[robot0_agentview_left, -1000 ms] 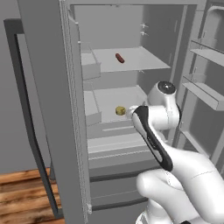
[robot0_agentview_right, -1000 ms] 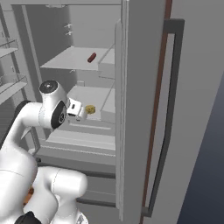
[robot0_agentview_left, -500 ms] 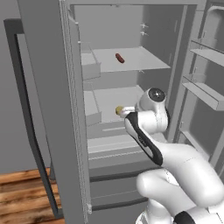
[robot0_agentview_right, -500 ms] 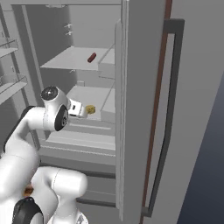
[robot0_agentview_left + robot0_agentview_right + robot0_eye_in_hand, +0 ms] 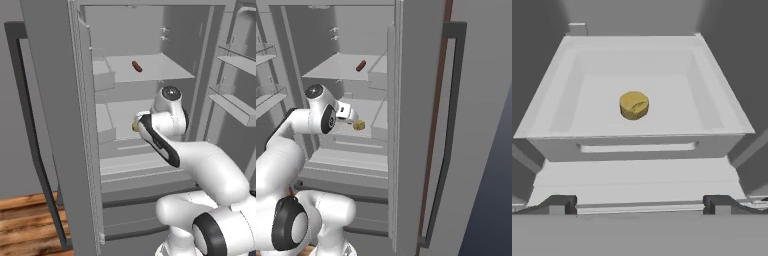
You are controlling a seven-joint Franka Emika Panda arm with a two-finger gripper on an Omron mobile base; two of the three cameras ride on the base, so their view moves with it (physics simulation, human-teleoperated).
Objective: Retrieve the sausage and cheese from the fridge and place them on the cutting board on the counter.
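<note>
The fridge (image 5: 50, 115) stands open. On its upper shelf lies the dark red sausage (image 5: 136, 66), also visible from the right (image 5: 360, 65). One shelf lower sits the yellow cheese (image 5: 634, 105) in the middle of a shallow white tray (image 5: 557, 90). My gripper (image 5: 641, 205) is open, level with the front of that shelf and a short way back from the cheese, nothing between its fingertips (image 5: 559, 204). From the right, the gripper (image 5: 352, 118) points at the cheese (image 5: 359, 125). The arm partly hides the cheese (image 5: 135, 127) in the left base view. The cutting board and counter are out of view.
Fridge doors with long dark handles (image 5: 27, 125) (image 5: 451, 120) flank the opening on both sides. Door bins (image 5: 232, 105) (image 5: 266, 52) jut out beside the arm. White drawers (image 5: 135, 167) sit under the cheese shelf. Wooden floor (image 5: 25, 220) lies at the lower left.
The arm has reached further into the fridge, bringing the hand a little higher above the cheese shelf. The jaws stayed open; cheese and sausage have not moved.
</note>
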